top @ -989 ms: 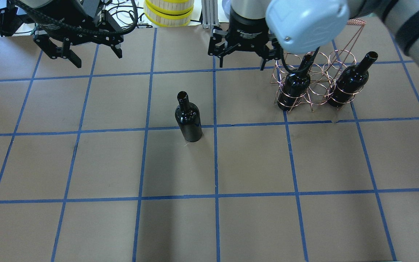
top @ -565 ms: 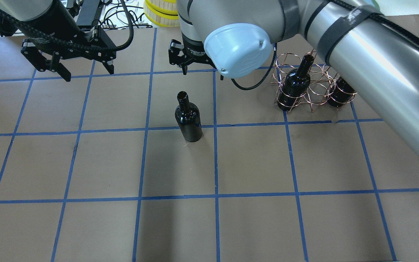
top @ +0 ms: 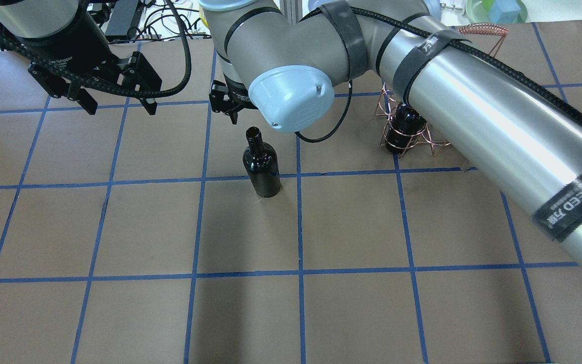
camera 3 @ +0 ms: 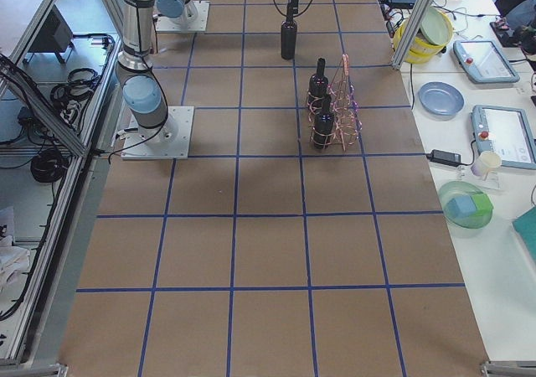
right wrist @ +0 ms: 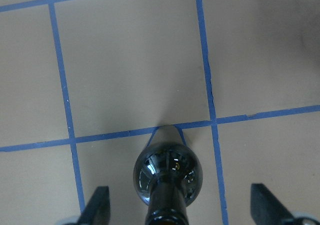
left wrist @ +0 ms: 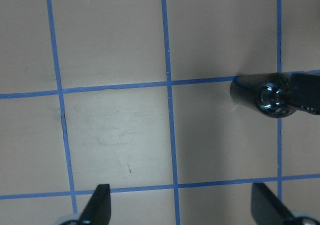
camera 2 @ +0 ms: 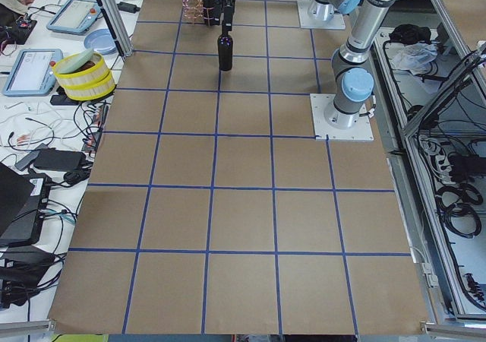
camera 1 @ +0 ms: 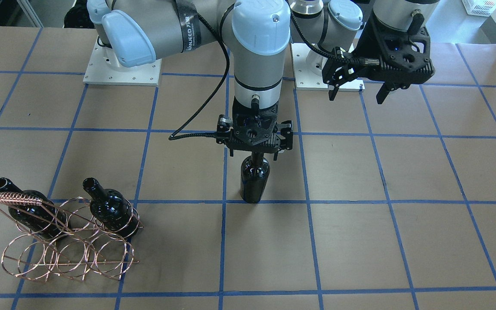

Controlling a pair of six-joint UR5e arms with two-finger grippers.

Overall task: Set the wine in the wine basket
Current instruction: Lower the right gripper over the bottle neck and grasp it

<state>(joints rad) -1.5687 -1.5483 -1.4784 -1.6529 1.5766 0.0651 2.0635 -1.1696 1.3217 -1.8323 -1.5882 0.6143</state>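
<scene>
One wide-open right gripper [camera 1: 254, 155] around wine [camera 1: 255, 183]

The standing wine [camera 1: 254, 183] is ringed by bare table [camera 1: 360, 241] on every side. Access from above is blocked by the right gripper [camera 1: 254, 151], whose widely parted fingers [right wrist: 100, 205] are set either side of the neck with clear gaps. The left gripper [camera 1: 356, 94], likewise spread, is held well apart over bare table. In the wine basket [camera 1: 71, 254], 2 rings are filled by leaning bottles [camera 1: 110, 211]. The ring between them and the neighbouring row are unobstructed, but one end is crossed overhead by the coiled handle [camera 1: 13, 199].
</scene>
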